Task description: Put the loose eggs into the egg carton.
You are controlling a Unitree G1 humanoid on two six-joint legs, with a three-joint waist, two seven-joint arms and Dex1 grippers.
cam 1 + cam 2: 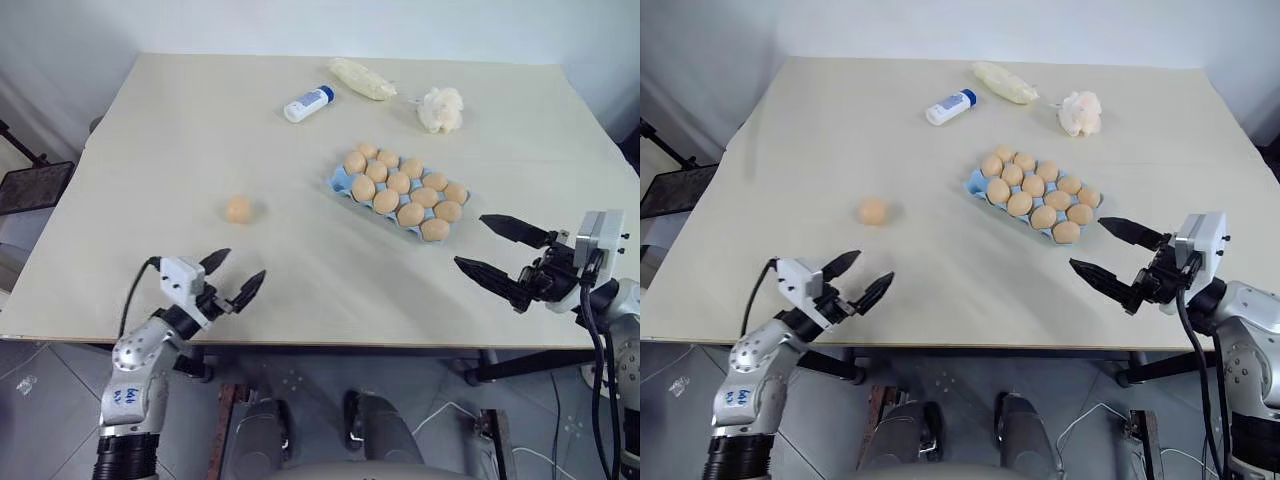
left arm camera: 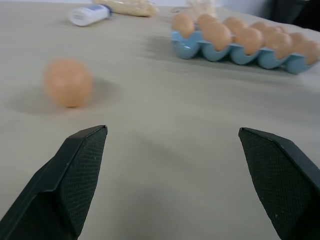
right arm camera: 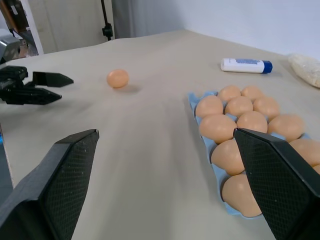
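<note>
One loose egg (image 1: 238,209), tan and smooth, lies alone on the pale table left of centre. The light blue egg carton (image 1: 338,182) sits to its right, angled, with several tan eggs in its cups. My left gripper (image 1: 237,272) hovers open near the table's front edge, a short way in front of the loose egg (image 2: 68,82), with nothing between its fingers. My right gripper (image 1: 474,242) stands open and empty at the front right, just in front of the carton's near end (image 3: 194,100). The right wrist view also takes in the loose egg (image 3: 118,78) and the left gripper (image 3: 45,85).
At the back of the table (image 1: 150,120) lie a white bottle with a blue cap (image 1: 308,104), a pale lumpy bag (image 1: 363,79) and a white wad (image 1: 441,109). A dark stand (image 1: 30,185) is beside the table's left edge.
</note>
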